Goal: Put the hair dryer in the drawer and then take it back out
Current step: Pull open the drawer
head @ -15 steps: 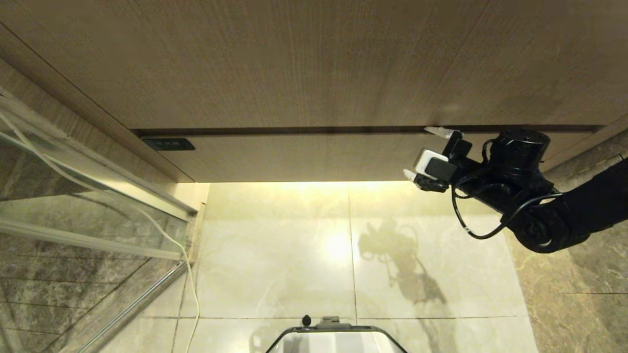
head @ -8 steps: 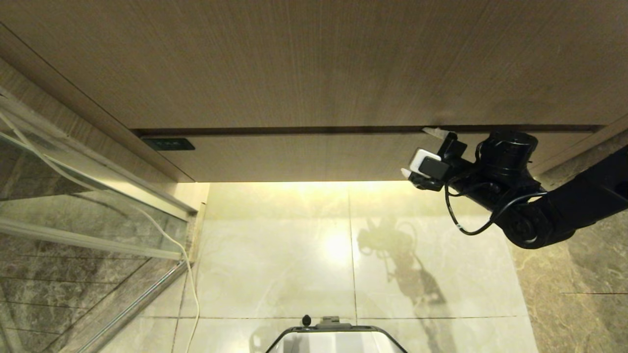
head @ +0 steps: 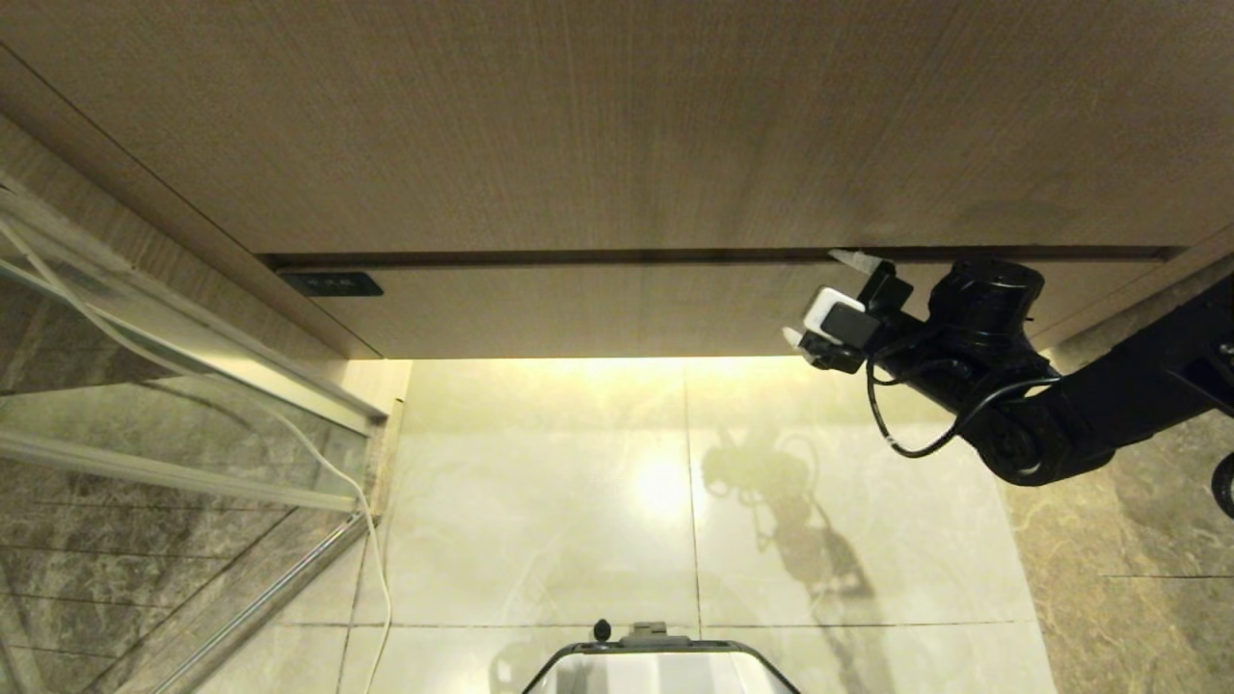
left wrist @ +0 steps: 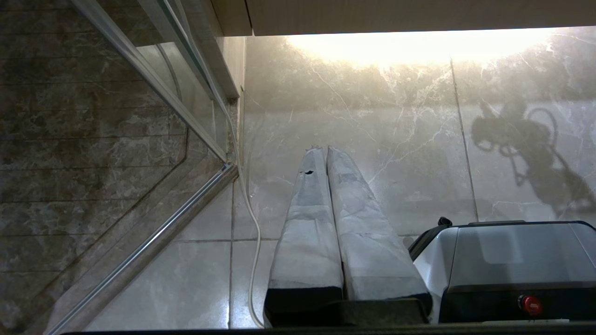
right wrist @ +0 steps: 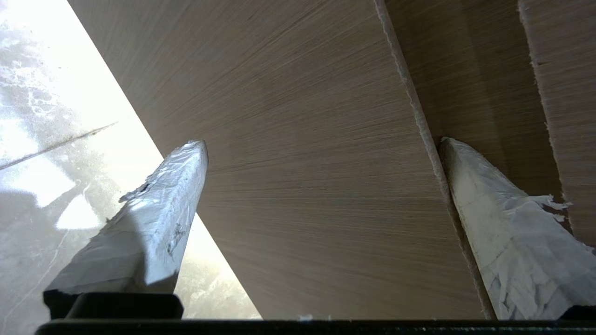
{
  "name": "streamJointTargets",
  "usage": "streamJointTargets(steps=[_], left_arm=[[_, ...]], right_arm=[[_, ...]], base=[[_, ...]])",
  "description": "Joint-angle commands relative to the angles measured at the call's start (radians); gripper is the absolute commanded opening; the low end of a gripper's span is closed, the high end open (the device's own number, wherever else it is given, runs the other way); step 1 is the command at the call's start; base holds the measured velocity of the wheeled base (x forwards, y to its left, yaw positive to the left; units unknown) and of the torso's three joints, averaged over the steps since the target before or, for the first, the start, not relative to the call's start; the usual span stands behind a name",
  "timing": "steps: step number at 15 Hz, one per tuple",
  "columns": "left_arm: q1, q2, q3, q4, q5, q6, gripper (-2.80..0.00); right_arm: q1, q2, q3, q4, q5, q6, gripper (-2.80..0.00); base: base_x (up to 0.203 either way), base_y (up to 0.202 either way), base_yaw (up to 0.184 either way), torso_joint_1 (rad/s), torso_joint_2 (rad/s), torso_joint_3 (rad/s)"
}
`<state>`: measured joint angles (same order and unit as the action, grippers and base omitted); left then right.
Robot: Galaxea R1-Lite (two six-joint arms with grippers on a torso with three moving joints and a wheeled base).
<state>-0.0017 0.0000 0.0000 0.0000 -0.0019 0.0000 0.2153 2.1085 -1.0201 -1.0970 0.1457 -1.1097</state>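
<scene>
The drawer (head: 578,310) is the wide shallow wood-grain front under a taller panel (head: 578,125), and it stands shut. My right gripper (head: 821,297) is open at the drawer's right part and spans the height of the front. One fingertip (right wrist: 470,186) sits in the dark gap along the top edge, the other fingertip (right wrist: 177,177) at the bottom edge; the drawer (right wrist: 302,139) fills the space between them. Nothing is held. The hair dryer is out of view. My left gripper (left wrist: 322,150) is shut and empty, parked high over the floor.
A glass shower screen (head: 145,405) with a metal frame stands at the left, and a white cord (head: 371,540) runs down beside it. A small dark plate (head: 331,283) sits at the drawer's left end. My base (head: 660,667) shows below, on the pale tiled floor (head: 540,501).
My right arm has edged a little to the left along the drawer front and has dropped a little. The gripper stays open across the front.
</scene>
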Motion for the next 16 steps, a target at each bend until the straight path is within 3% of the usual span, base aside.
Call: streamJointTargets(steps=[1, 6, 16], left_arm=[[0.000, 0.000, 0.002, 0.000, 0.000, 0.000, -2.80], [0.000, 0.000, 0.002, 0.000, 0.000, 0.000, -2.80], [0.000, 0.000, 0.002, 0.000, 0.000, 0.000, -2.80]], right_arm=[[-0.001, -0.002, 0.010, 0.030, -0.015, -0.002, 0.00], [-0.007, -0.030, 0.015, 0.143, -0.120, 0.060, 0.00], [-0.016, -0.089, 0.076, 0.220, -0.123, 0.067, 0.00]], base=[[0.000, 0.000, 0.000, 0.000, 0.00, 0.000], [0.000, 0.000, 0.000, 0.000, 0.00, 0.000], [0.000, 0.000, 0.000, 0.000, 0.00, 0.000]])
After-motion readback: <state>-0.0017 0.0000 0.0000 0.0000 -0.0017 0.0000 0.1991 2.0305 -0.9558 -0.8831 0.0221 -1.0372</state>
